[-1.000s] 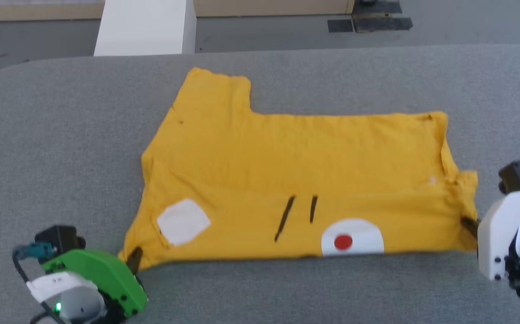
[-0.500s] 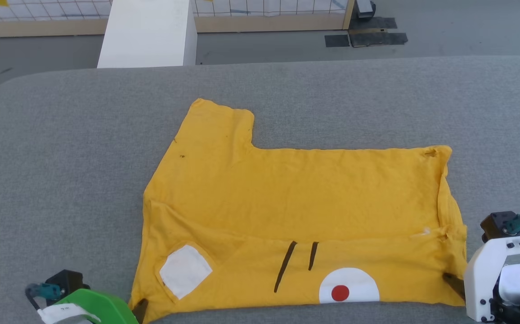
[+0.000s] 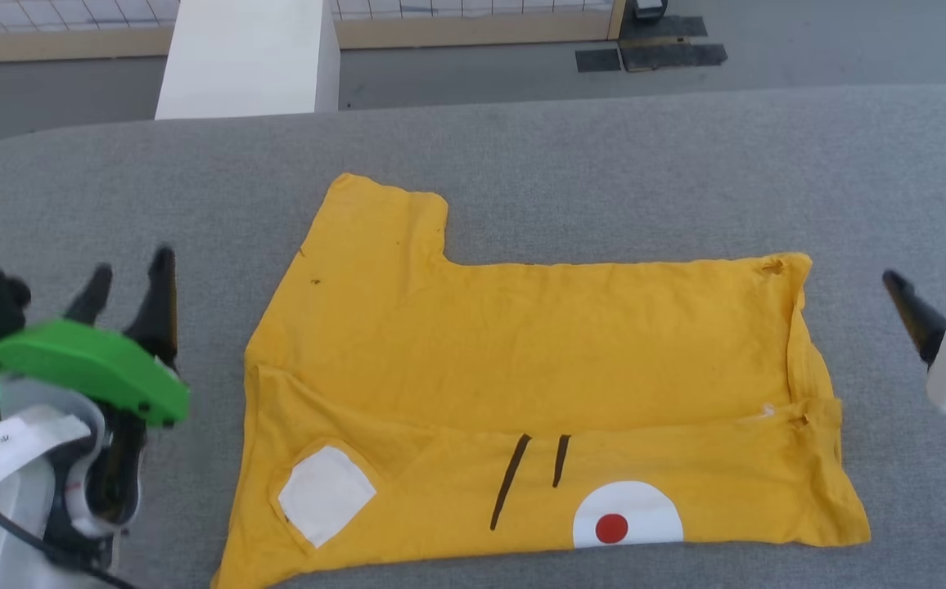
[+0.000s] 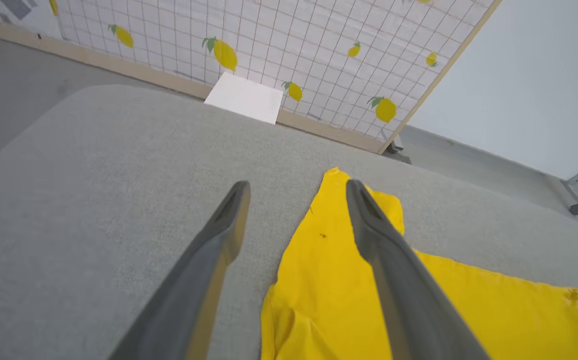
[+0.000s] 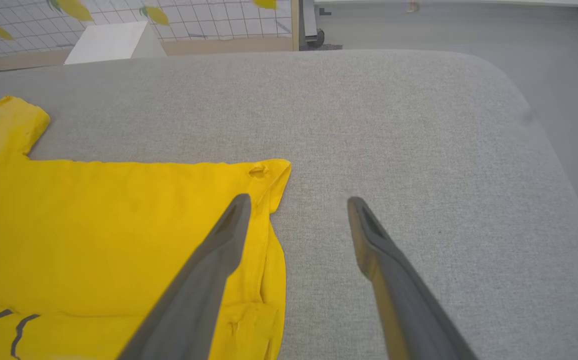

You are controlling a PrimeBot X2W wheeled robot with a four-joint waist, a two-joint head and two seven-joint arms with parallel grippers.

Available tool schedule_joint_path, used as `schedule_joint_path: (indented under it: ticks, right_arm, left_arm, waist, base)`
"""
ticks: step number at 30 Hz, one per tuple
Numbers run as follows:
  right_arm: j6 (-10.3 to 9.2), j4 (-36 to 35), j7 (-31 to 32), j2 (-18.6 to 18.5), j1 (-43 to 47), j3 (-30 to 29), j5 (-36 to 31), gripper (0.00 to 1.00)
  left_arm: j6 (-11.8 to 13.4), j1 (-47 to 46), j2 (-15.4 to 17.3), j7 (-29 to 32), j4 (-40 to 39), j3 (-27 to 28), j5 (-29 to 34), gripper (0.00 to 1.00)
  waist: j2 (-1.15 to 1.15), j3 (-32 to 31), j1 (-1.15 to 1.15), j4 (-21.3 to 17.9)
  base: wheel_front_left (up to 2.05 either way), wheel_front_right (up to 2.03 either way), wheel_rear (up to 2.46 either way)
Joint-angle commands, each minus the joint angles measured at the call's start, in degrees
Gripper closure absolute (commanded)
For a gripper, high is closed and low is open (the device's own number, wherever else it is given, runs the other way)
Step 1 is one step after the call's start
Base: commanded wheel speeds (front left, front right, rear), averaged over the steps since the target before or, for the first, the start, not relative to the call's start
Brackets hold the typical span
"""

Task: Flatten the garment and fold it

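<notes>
The mustard-yellow T-shirt (image 3: 538, 360) lies on the grey table, its near strip folded up over the body, showing a white patch (image 3: 326, 493), two black line marks (image 3: 532, 474) and a white oval with a red dot (image 3: 627, 515). One sleeve (image 3: 387, 213) sticks out at the far left. My left gripper (image 3: 129, 278) hovers open left of the shirt, holding nothing; in the left wrist view (image 4: 296, 187) its fingers frame the sleeve (image 4: 339, 220). My right gripper (image 3: 927, 282) stands open beyond the shirt's right edge; in the right wrist view (image 5: 296, 200) it sits over the far right corner (image 5: 269, 172).
The grey padded table (image 3: 620, 155) has bare room on all sides of the shirt. A white block (image 3: 244, 57) stands behind its far edge, before a lemon-print grid panel (image 4: 279, 45). Dark tape patches (image 3: 649, 56) lie on the floor.
Both grippers have let go of the shirt's near corners, opened and risen away to the sides. The near strip now rests folded on the body. The head camera shifted slightly.
</notes>
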Motion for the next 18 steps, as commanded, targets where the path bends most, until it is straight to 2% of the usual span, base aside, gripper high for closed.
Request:
schedule_joint_path:
  ticks: [1,3,7,11,13,18]
  right_arm:
    - [-0.09,0.3,-0.9,0.5,-1.5,-0.2,-0.6,0.00]
    - [-0.09,1.3,-1.9,0.9,-3.7,-0.1,-1.2,0.00]
    - [-0.09,2.8,-1.7,0.8,-7.0,1.0,-1.7,0.00]
    - [-0.09,3.1,-1.2,0.4,-10.0,1.6,-1.6,0.00]
    - [-0.09,3.1,-1.3,0.8,-11.8,2.0,-1.5,0.00]
    - [-0.09,2.2,-1.3,1.2,-14.3,3.7,-1.5,0.00]
  left_arm:
    - [-1.6,-2.8,-0.2,-2.1,1.3,-0.5,1.3,0.00]
    - [-4.2,-7.1,-0.9,-5.8,5.2,-2.1,3.3,0.00]
    - [-8.1,-15.3,-3.0,-9.4,13.1,-5.5,5.2,0.00]
    - [-11.2,-24.7,-5.7,-9.5,22.5,-8.3,5.4,0.00]
    - [-11.7,-29.4,-6.4,-8.0,27.1,-8.9,5.3,0.00]
    - [-11.2,-40.2,-6.6,-0.7,36.3,-9.9,4.8,0.00]
  waist:
    - [0.00,1.5,0.00,-0.2]
    - [0.00,3.1,0.00,-0.2]
    - [0.00,6.8,0.00,0.1]
    - [0.00,11.0,0.00,0.5]
    - [0.00,13.1,0.00,-0.1]
    - [0.00,18.0,0.00,-1.7]
  base:
    - [0.00,0.00,0.00]
    - [0.00,0.00,0.00]
    - [0.00,0.00,0.00]
    - [0.00,0.00,0.00]
    - [0.00,0.00,0.00]
    - [0.00,0.00,0.00]
